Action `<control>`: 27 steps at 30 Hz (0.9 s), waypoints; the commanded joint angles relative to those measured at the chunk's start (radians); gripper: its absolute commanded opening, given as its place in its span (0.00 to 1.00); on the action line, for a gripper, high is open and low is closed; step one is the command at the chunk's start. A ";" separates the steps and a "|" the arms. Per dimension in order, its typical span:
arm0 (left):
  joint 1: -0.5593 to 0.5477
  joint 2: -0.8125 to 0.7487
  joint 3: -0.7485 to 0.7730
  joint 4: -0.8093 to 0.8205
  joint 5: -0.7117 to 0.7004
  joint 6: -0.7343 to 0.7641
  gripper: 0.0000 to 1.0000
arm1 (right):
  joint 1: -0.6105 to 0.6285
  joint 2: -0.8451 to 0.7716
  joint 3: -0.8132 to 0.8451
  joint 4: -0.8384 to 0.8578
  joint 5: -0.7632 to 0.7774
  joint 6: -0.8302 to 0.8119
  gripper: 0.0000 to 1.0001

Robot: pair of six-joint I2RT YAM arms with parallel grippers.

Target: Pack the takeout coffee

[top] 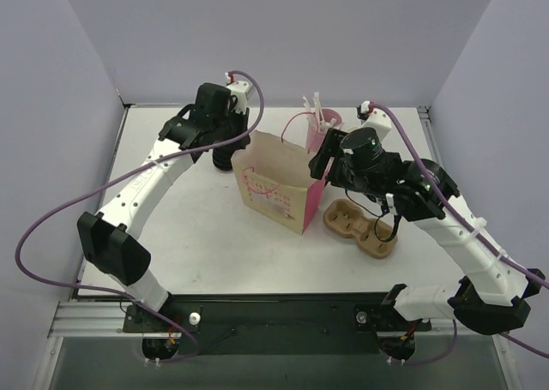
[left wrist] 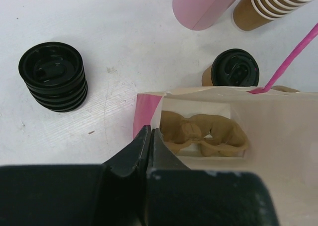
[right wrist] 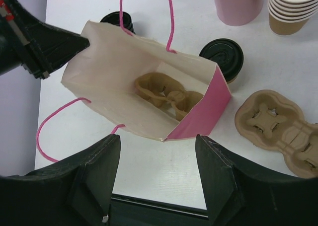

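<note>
Guessing the small tan paper cup with black plastic lid crushes easily, so my spread-apart right gripper should hug mid-wall.

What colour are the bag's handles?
Pink. The handles are thin cord loops rising off the cream bag, clearest in the right wrist view.

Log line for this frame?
left gripper: shut on paper bag rim | right gripper: open, empty | takeout coffee: beside bag | cup carrier: inside bag
</note>
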 commanded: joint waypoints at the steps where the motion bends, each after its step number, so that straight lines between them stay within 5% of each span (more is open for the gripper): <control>1: 0.006 -0.107 -0.022 -0.052 0.011 -0.048 0.00 | -0.037 -0.022 0.000 -0.014 0.011 -0.030 0.62; 9: 0.008 -0.333 -0.111 -0.115 -0.056 -0.146 0.00 | -0.113 0.030 0.050 -0.011 -0.015 -0.126 0.63; 20: 0.003 -0.601 -0.424 -0.071 -0.047 -0.110 0.00 | -0.264 0.219 0.024 0.032 -0.122 -0.290 0.73; 27: -0.008 -0.630 -0.472 -0.072 -0.092 -0.125 0.00 | -0.352 0.320 -0.034 0.116 -0.235 -0.393 0.78</control>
